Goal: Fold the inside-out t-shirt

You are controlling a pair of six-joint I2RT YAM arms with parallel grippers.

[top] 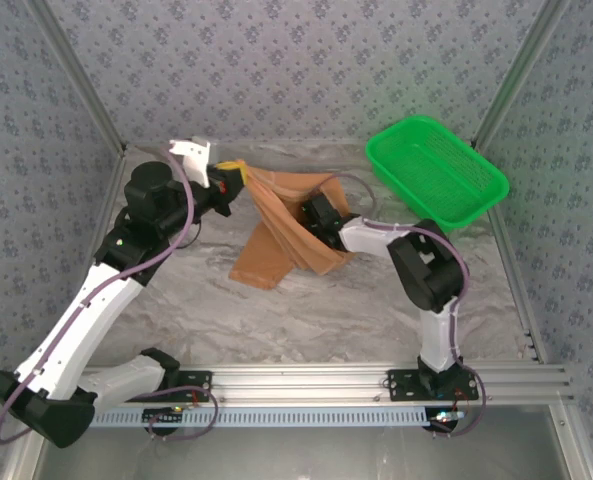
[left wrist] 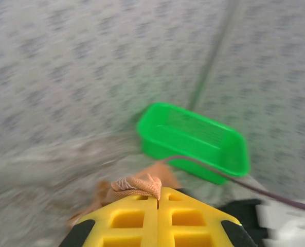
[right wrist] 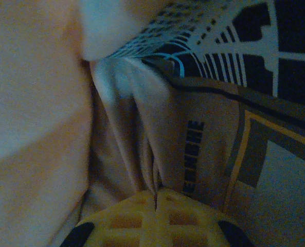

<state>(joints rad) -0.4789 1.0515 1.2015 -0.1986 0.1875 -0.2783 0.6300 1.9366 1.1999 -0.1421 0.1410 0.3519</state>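
Okay, top view first. The left gripper (top: 232, 183) is clamping an edge of the t-shirt (top: 276, 240) at the far left, lifted off the table (top: 326, 310). The right gripper (top: 318, 215) is biting into the cloth right of centre, lower down. The shirt is hanging between the two like a sling, and its near end looks to be resting on the table. The green basket (top: 436, 170) is sitting far right, apart from the shirt.

Left wrist view: the yellow fingers (left wrist: 188, 218) are pressing flush together, pinching a small wad of orange cloth at the tips. The frame is blurring, and the basket is showing beyond.

Right wrist view: this claw (right wrist: 156, 198) is also clenching, jaws meeting, with pleats of tan fabric running down into the seam between them, so it is grasping the shirt. A dark printed graphic is showing on the cloth at upper right.

Handling, my read: it is behaving light, limp and wrinkly, with no stiffness, sagging wherever it is unsupported. It is not fragile and not slippery, but bunched pinches are likely catching several layers. Better holds would be single-layer edges, at the hem corners or shoulder seams, spread wide so tension is pulling it flat.
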